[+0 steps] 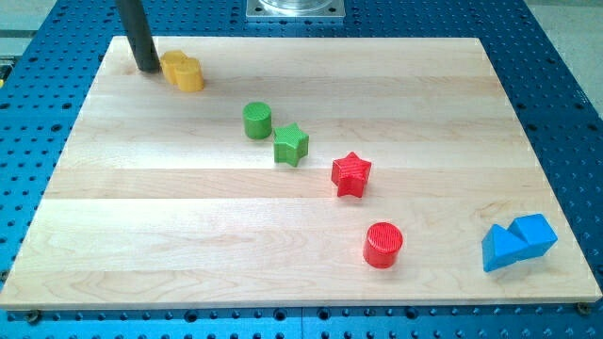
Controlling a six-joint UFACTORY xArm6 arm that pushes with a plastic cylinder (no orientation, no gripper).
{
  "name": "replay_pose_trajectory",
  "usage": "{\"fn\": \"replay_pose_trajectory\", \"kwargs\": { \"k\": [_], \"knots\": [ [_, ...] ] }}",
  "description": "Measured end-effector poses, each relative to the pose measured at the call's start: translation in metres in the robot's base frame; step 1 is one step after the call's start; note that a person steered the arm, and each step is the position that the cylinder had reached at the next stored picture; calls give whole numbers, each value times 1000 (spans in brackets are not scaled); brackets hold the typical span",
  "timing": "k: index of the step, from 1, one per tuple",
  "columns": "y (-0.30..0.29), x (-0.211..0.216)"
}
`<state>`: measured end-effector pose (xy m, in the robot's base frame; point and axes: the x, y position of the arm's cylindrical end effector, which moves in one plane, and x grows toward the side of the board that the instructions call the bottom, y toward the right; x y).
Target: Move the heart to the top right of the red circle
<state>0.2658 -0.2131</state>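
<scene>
A yellow heart (pixel 182 72) lies near the board's top left corner. My tip (pixel 148 68) rests on the board just to the left of the heart, close to touching it. A red circle (pixel 383 245) stands toward the view's bottom right, far from the heart. The rod rises from the tip out of the view's top.
A green circle (pixel 257 121) and a green star (pixel 291 145) sit near the middle, a red star (pixel 351 174) lies just right of them. Two blue blocks (pixel 517 242) touch near the bottom right corner. The wooden board (pixel 188 245) lies on a blue perforated table.
</scene>
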Motion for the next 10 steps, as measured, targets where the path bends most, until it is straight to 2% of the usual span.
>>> {"fn": "replay_pose_trajectory", "kwargs": {
  "k": [1,2,3,4,5,6,8,9,10],
  "knots": [
    [62,37],
    [101,42],
    [37,31],
    [46,31],
    [104,60],
    [189,84],
    [163,61],
    [234,53],
    [315,74]
  ]
}}
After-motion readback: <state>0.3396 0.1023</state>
